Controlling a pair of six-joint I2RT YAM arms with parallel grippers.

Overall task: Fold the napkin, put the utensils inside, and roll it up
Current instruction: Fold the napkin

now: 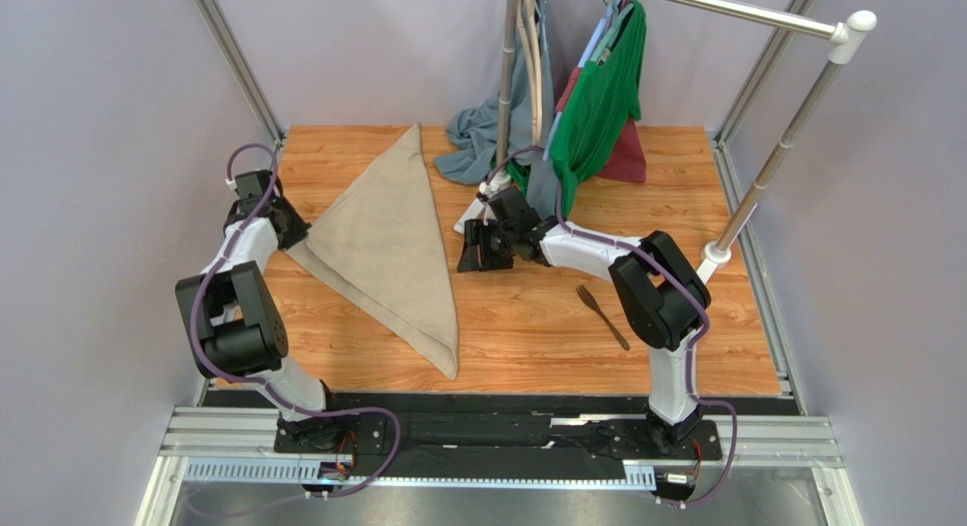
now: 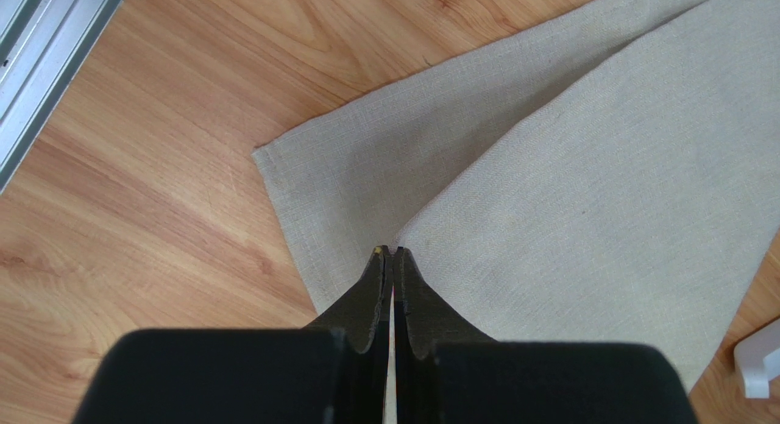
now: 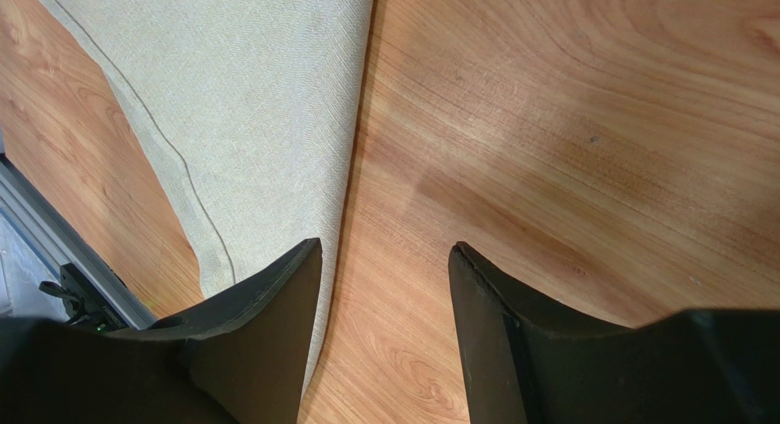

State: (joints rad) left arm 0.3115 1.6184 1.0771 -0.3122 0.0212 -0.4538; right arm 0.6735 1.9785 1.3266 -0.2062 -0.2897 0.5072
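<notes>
The beige napkin [image 1: 386, 243] lies folded into a long triangle on the left half of the wooden table [image 1: 534, 322]. My left gripper [image 1: 295, 240] is at its left corner. In the left wrist view the jaws [image 2: 392, 250] are closed on the corner of the napkin's [image 2: 595, 168] upper layer. My right gripper [image 1: 474, 260] is open and empty, just right of the napkin's long edge. In the right wrist view [image 3: 384, 250] its left finger overlaps the napkin's [image 3: 247, 104] edge. The dark fork [image 1: 602, 316] lies on bare wood at the right, near the right arm's elbow.
A clothes rack stands at the back with a green shirt [image 1: 602, 95], a maroon cloth [image 1: 627, 158] and a grey-blue cloth [image 1: 482, 135] draped onto the table. Its right pole [image 1: 772, 163] ends in a white foot [image 1: 715, 254]. A metal rail [image 2: 37, 58] borders the table's left edge.
</notes>
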